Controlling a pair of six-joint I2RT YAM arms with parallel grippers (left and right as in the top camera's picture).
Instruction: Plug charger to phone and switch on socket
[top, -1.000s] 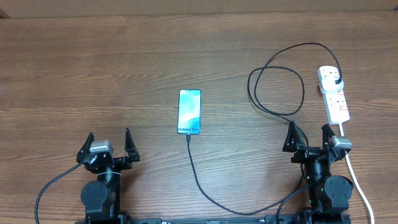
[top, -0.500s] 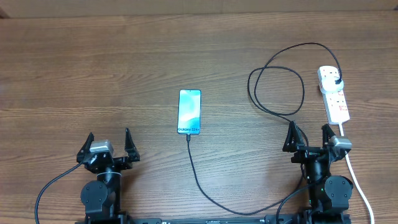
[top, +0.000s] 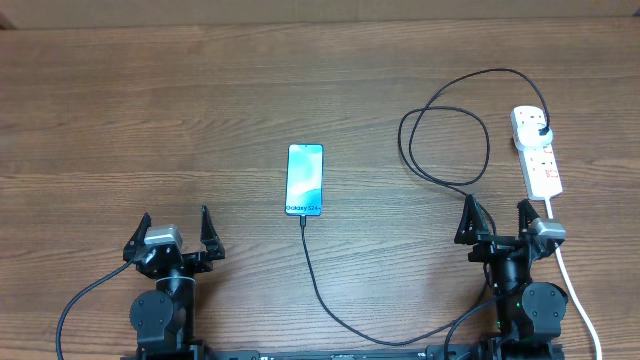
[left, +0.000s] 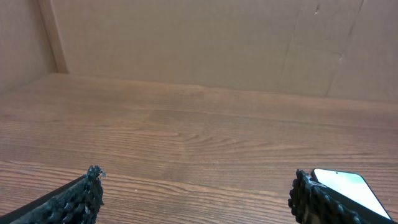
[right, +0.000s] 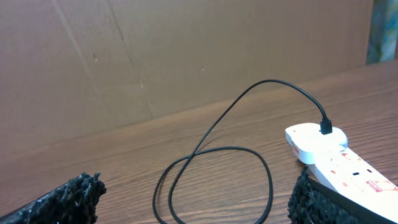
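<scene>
The phone (top: 305, 179) lies mid-table, its blue screen lit; its corner shows in the left wrist view (left: 348, 186). The black charger cable (top: 330, 300) runs from the phone's near end down to the front edge, then up through a loop (top: 445, 145) to a black plug (top: 541, 132) in the white socket strip (top: 537, 152). The loop (right: 214, 177) and strip (right: 333, 152) show in the right wrist view. My left gripper (top: 171, 236) is open and empty at front left. My right gripper (top: 496, 222) is open and empty, just in front of the strip.
The strip's white cord (top: 575, 290) runs down past my right arm to the front edge. A brown cardboard wall (left: 199, 43) stands behind the wooden table (top: 150, 120).
</scene>
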